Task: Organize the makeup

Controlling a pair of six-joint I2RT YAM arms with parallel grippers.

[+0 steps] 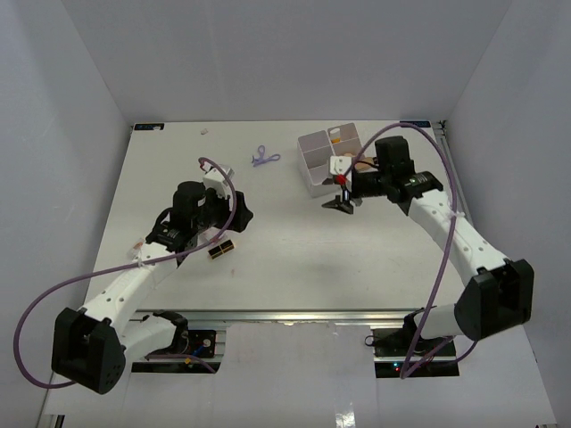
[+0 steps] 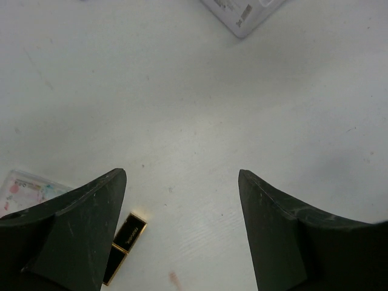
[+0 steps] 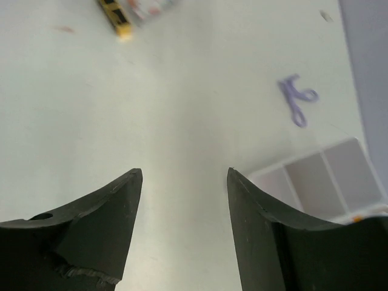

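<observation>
A black-gold lipstick [image 1: 222,251] lies on the table just in front of my left gripper [image 1: 237,217]. In the left wrist view the lipstick [image 2: 125,244] lies beside the left finger, partly behind it, and the left gripper [image 2: 182,177] stands open over bare table. A small clear pinkish item [image 2: 27,187] lies further left. The lilac clip [image 1: 264,159] rests at mid-back, also in the right wrist view as the clip [image 3: 297,100]. My right gripper [image 1: 340,204] hangs open and empty beside the white box [image 1: 314,165]; the right gripper [image 3: 185,173] holds nothing. An orange tube [image 1: 335,137] stands in the box.
The white compartment box [image 3: 348,162] sits just behind my right fingers. A tiny pale item [image 1: 205,131] lies near the table's back edge. Grey walls close in the table on three sides. The lipstick [image 3: 115,15] shows far off in the right wrist view.
</observation>
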